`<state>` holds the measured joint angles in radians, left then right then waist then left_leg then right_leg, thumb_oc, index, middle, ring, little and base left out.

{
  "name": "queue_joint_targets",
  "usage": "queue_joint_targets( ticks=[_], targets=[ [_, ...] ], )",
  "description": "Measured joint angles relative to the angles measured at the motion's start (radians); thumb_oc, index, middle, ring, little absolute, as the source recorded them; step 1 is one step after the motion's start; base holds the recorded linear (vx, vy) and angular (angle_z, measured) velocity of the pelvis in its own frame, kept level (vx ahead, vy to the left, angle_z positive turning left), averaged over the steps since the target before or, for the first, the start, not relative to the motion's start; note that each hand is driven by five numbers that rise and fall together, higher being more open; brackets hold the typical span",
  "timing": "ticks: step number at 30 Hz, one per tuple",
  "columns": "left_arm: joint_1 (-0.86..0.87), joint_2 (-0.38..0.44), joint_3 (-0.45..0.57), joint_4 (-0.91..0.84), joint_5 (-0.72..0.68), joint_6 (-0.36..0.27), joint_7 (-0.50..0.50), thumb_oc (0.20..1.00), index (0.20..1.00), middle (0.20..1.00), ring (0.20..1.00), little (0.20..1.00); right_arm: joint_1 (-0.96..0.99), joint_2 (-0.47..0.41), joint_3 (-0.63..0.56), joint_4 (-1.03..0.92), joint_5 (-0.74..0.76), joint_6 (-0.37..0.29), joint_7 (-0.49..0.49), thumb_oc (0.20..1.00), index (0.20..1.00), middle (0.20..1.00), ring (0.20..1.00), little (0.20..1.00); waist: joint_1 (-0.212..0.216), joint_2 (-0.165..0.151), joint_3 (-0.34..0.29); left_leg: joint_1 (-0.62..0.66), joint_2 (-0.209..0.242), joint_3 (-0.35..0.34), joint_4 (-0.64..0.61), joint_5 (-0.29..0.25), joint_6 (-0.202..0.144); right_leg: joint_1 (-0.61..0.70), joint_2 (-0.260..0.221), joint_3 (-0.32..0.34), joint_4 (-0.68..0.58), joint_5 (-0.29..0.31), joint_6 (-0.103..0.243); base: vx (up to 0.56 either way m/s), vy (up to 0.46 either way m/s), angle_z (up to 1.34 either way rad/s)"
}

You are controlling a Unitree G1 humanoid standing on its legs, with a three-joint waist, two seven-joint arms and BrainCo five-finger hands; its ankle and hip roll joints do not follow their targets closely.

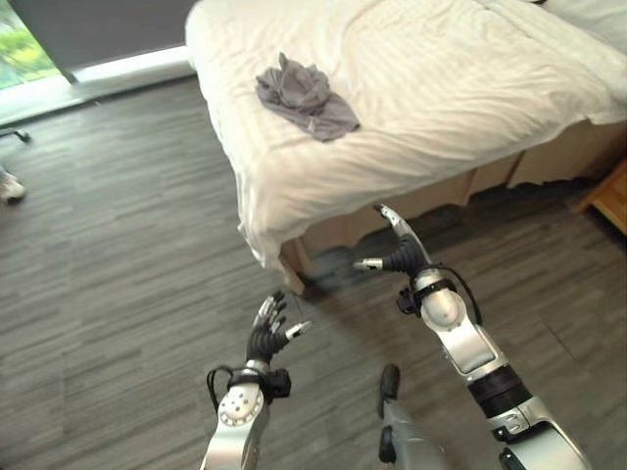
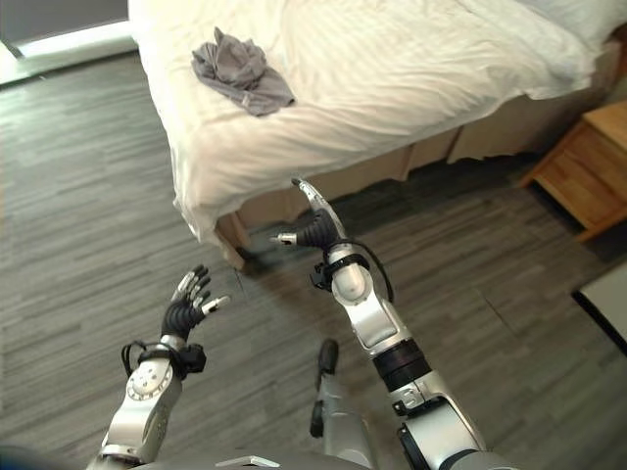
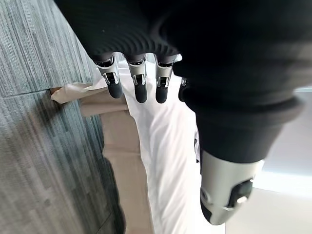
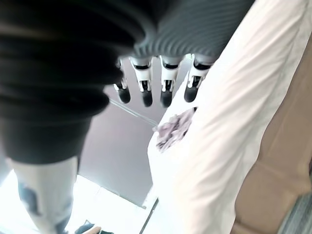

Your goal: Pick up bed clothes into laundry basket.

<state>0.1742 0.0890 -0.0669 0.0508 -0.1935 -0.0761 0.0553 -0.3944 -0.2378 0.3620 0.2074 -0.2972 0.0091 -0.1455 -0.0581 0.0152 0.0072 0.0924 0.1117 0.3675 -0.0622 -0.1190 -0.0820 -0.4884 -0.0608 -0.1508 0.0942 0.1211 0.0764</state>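
Note:
A crumpled grey garment (image 1: 304, 96) lies on the white bed (image 1: 441, 88), near the bed's left edge; it also appears as the grey garment (image 4: 173, 130) in the right wrist view. My left hand (image 1: 269, 330) hovers open over the wooden floor, well short of the bed's corner. My right hand (image 1: 397, 250) is raised in front of the bed's near side, higher than the mattress top, fingers straight and empty. Both hands are far from the garment. Straight fingers (image 3: 140, 84) show in the left wrist view, and straight fingers (image 4: 165, 87) in the right wrist view.
The bed's beige skirt (image 1: 431, 201) hangs to the grey plank floor (image 1: 127, 245). A wooden nightstand (image 2: 586, 164) stands at the right. A window (image 1: 24, 49) is at the far left, with a shoe (image 1: 10, 186) on the floor near it.

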Motion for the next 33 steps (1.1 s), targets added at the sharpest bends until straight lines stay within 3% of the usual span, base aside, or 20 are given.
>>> queue_joint_targets(
  ticks=[2,3,4,5,7,8,10,11,12,15,17,18,19,21,25,26,28,30,31,33],
  targets=[
    [-0.054,-0.001,-0.028,0.017,0.002,-0.002,-0.001,1.000,1.000,1.000,1.000,1.000,0.026,-0.012,0.001,0.055,-0.010,0.010,0.000,1.000,1.000,1.000,1.000,1.000,0.002,-0.012,0.010,0.000,0.027,0.006,0.166,0.052,-0.055,0.073,-0.011,-0.038,0.056,-0.055,-0.112,0.34,-0.259,0.69],
    [-0.092,-0.016,-0.007,0.037,0.001,-0.004,0.002,1.000,1.000,1.000,1.000,1.000,0.025,0.004,-0.017,0.080,-0.010,0.013,-0.006,1.000,1.000,1.000,1.000,1.000,0.003,-0.068,0.036,-0.178,0.077,-0.036,0.616,0.223,-0.103,0.177,-0.067,-0.041,0.048,-0.082,-0.160,0.28,-0.128,0.71],
    [-0.095,-0.026,-0.001,0.029,0.001,-0.013,0.008,1.000,1.000,1.000,1.000,1.000,0.015,0.007,-0.045,0.068,-0.011,0.004,-0.016,1.000,1.000,1.000,1.000,1.000,0.004,-0.076,0.037,-0.352,0.098,-0.093,0.886,0.322,-0.150,0.213,-0.082,-0.049,0.021,-0.087,-0.156,0.32,-0.025,0.36],
    [-0.103,-0.025,-0.005,0.020,0.002,-0.020,0.009,1.000,1.000,1.000,1.000,1.000,0.000,0.008,-0.072,0.064,-0.016,-0.003,-0.030,1.000,1.000,1.000,1.000,1.000,0.010,-0.071,0.038,-0.477,0.109,-0.099,1.015,0.286,-0.158,0.233,-0.086,-0.040,0.000,-0.108,-0.124,0.23,0.033,-0.06],
    [-0.092,-0.025,-0.001,0.022,0.003,-0.031,0.018,1.000,1.000,1.000,1.000,1.000,-0.012,0.002,-0.078,0.064,-0.019,-0.003,-0.055,1.000,1.000,1.000,1.000,1.000,0.007,-0.057,0.036,-0.605,0.122,-0.052,0.943,0.191,-0.093,0.281,-0.073,-0.039,-0.043,-0.115,-0.107,0.29,0.100,-0.43],
    [-0.065,-0.024,0.009,0.019,0.003,-0.030,0.020,1.000,1.000,1.000,1.000,1.000,-0.001,-0.003,-0.066,0.065,-0.021,0.001,-0.057,1.000,1.000,1.000,1.000,1.000,0.008,-0.050,0.032,-0.614,0.122,-0.014,0.780,0.182,-0.075,0.319,-0.053,-0.060,-0.064,-0.124,-0.120,0.51,0.325,-0.79],
    [-0.038,-0.024,0.010,0.013,0.003,-0.030,0.020,1.000,1.000,1.000,1.000,1.000,0.029,-0.013,-0.058,0.043,-0.024,0.000,-0.064,1.000,1.000,1.000,1.000,1.000,0.002,-0.043,0.031,-0.571,0.106,0.011,0.581,0.188,-0.051,0.377,-0.016,-0.058,-0.106,-0.127,-0.136,0.35,0.291,-0.83],
    [-0.020,-0.015,0.007,0.014,0.006,-0.036,0.019,1.000,1.000,1.000,1.000,1.000,0.058,-0.035,-0.059,0.042,-0.057,0.000,-0.086,1.000,1.000,1.000,1.000,1.000,-0.010,-0.003,0.021,-0.538,0.130,0.018,0.340,0.200,-0.029,0.414,0.043,-0.052,-0.136,-0.144,-0.119,0.25,0.215,-0.81],
    [-0.018,-0.015,0.012,0.022,0.009,-0.034,0.021,1.000,1.000,1.000,1.000,1.000,0.063,-0.038,-0.065,0.042,-0.057,0.008,-0.094,1.000,1.000,1.000,1.000,1.000,-0.011,0.013,0.019,-0.519,0.130,0.006,0.241,0.206,-0.023,0.426,0.063,-0.037,-0.141,-0.146,-0.118,0.35,0.290,-0.93],
    [-0.010,-0.021,0.060,0.062,0.010,-0.027,0.027,1.000,1.000,1.000,1.000,1.000,0.054,-0.028,-0.022,0.039,-0.060,0.014,-0.111,1.000,1.000,1.000,1.000,1.000,-0.001,-0.007,0.033,-0.412,0.091,-0.024,0.024,0.247,0.031,0.485,0.055,-0.002,-0.164,-0.152,-0.111,0.38,0.337,-0.89],
    [-0.010,-0.025,0.081,0.082,0.011,-0.020,0.040,1.000,1.000,1.000,1.000,1.000,0.037,-0.038,0.037,0.033,-0.101,0.013,-0.131,1.000,1.000,1.000,1.000,1.000,0.001,0.008,0.030,-0.332,0.064,0.029,0.000,0.262,0.062,0.576,0.042,-0.006,-0.192,-0.178,-0.071,0.27,0.264,-0.43],
    [0.026,-0.048,0.076,0.065,0.011,-0.023,0.053,1.000,1.000,1.000,1.000,1.000,0.020,-0.046,0.070,0.027,-0.134,0.009,-0.134,1.000,1.000,1.000,1.000,1.000,0.011,0.064,0.008,-0.294,0.061,0.029,-0.003,0.301,0.115,0.623,0.068,-0.017,-0.192,-0.203,-0.045,0.28,0.312,-0.03],
    [0.041,-0.045,0.077,0.062,0.011,-0.030,0.055,1.000,1.000,1.000,1.000,1.000,-0.003,-0.023,0.089,0.044,-0.146,0.011,-0.137,1.000,1.000,1.000,1.000,1.000,0.007,0.053,-0.021,-0.270,0.029,0.042,-0.025,0.268,0.079,0.636,0.043,-0.020,-0.188,-0.234,-0.039,0.19,0.236,0.12],
    [0.039,-0.042,0.082,0.064,0.010,-0.020,0.055,1.000,1.000,1.000,1.000,1.000,-0.156,0.010,0.137,0.091,-0.186,0.006,-0.132,1.000,1.000,1.000,1.000,1.000,0.030,0.018,-0.011,-0.266,-0.029,0.028,-0.031,0.245,0.099,0.608,-0.029,-0.051,-0.132,-0.265,-0.010,0.13,0.138,0.27],
    [0.030,-0.034,0.103,0.079,0.010,0.002,0.056,1.000,1.000,1.000,1.000,1.000,-0.389,0.094,0.125,0.226,-0.216,0.010,-0.133,1.000,1.000,1.000,1.000,1.000,0.089,-0.001,-0.010,-0.264,-0.068,0.001,-0.030,0.211,0.122,0.590,-0.108,-0.087,-0.124,-0.275,0.018,0.05,0.108,0.23],
    [0.018,-0.005,0.115,0.080,0.009,0.003,0.058,1.000,1.000,1.000,1.000,1.000,-0.498,0.139,0.128,0.300,-0.218,0.011,-0.133,1.000,1.000,1.000,1.000,1.000,0.108,-0.006,-0.008,-0.262,-0.068,-0.007,-0.030,0.204,0.132,0.553,-0.155,-0.097,-0.097,-0.258,0.062,-0.02,0.085,0.28],
    [0.003,0.027,0.116,0.081,0.009,0.010,0.058,1.000,1.000,1.000,1.000,1.000,-0.561,0.171,0.125,0.342,-0.245,0.015,-0.136,1.000,1.000,1.000,1.000,1.000,0.114,-0.013,-0.008,-0.257,-0.067,-0.026,-0.031,0.200,0.136,0.503,-0.187,-0.087,-0.033,-0.251,0.108,0.02,0.042,0.28],
    [-0.008,0.049,0.129,0.104,0.009,0.015,0.057,1.000,1.000,1.000,1.000,1.000,-0.671,0.213,0.169,0.480,-0.269,0.024,-0.141,1.000,1.000,1.000,1.000,1.000,0.124,-0.020,-0.009,-0.252,-0.053,-0.022,-0.031,0.180,0.127,0.431,-0.191,-0.048,0.007,-0.252,0.111,0.13,-0.020,-0.03],
    [-0.020,0.062,0.144,0.138,0.009,0.024,0.054,1.000,1.000,1.000,1.000,1.000,-0.746,0.266,0.175,0.601,-0.292,0.030,-0.142,1.000,1.000,1.000,1.000,1.000,0.130,-0.034,-0.015,-0.250,-0.039,-0.027,-0.031,0.168,0.097,0.369,-0.166,0.014,-0.035,-0.240,0.094,0.21,-0.028,0.04],
    [-0.027,0.062,0.141,0.155,0.009,0.035,0.048,1.000,1.000,1.000,1.000,1.000,-0.772,0.272,0.177,0.664,-0.292,0.035,-0.144,1.000,1.000,1.000,1.000,1.000,0.119,-0.028,-0.014,-0.266,-0.011,-0.073,-0.029,0.169,0.090,0.335,-0.087,0.139,-0.064,-0.182,0.066,0.14,-0.017,0.38]
  ],
)
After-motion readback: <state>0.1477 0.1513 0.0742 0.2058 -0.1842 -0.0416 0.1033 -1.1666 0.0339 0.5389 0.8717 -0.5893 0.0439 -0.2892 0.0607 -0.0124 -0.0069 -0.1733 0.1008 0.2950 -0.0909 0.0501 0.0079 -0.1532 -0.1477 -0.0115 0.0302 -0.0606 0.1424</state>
